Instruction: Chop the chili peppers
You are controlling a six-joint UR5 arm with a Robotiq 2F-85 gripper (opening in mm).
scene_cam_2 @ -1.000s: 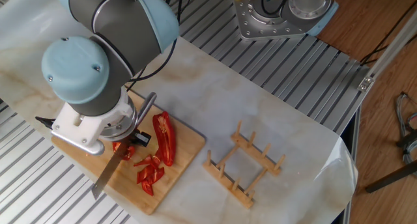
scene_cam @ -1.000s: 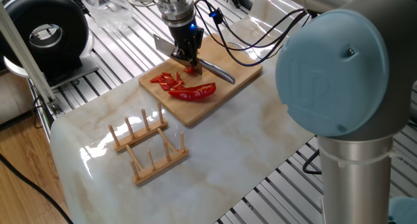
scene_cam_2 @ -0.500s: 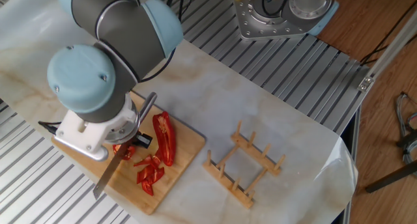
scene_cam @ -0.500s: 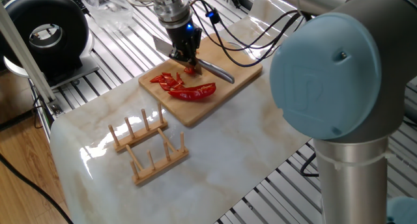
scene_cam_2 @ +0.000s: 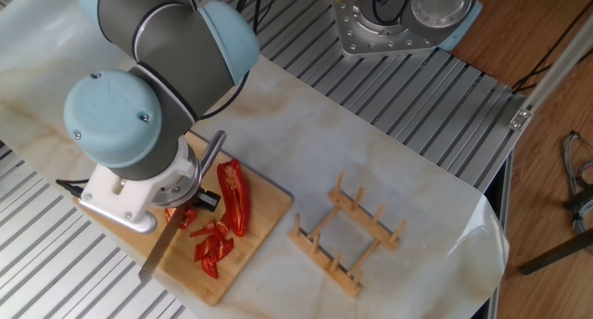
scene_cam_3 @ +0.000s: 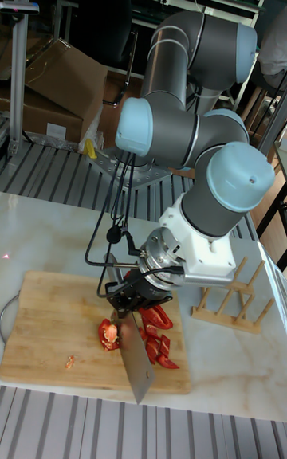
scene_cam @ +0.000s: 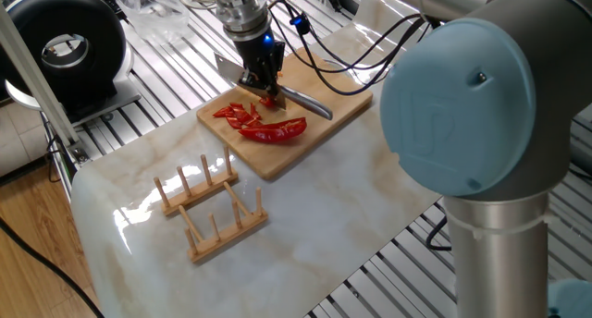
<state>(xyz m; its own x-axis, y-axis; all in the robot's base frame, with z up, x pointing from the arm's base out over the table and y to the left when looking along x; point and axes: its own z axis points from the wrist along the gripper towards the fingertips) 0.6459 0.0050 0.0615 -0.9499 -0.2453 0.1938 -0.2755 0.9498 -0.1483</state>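
The jaws are pinched on the handle of a knife, though the grip itself sits half hidden under the wrist in both table views, so the exact hold is hard to read. The gripper hangs low over the cutting board, with the broad blade pointing away from it, down toward the board's front edge in the tall view. In that view the blade's edge seems to rest on or just beside a red piece at the board's middle.

The chili peppers all lie on the cutting board. Beside the blade is a cluster of small cut bits, and past those bits, farther from the blade, lies one long curved half, uncut as far as I can see. Its long axis runs roughly alongside the blade rather than across it, so I judge the next cuts call for the knife to shift sideways over the bits and meet that half crosswise.

Off the cutting board, well apart on the marble counter, stands a wooden rack, clear of the work
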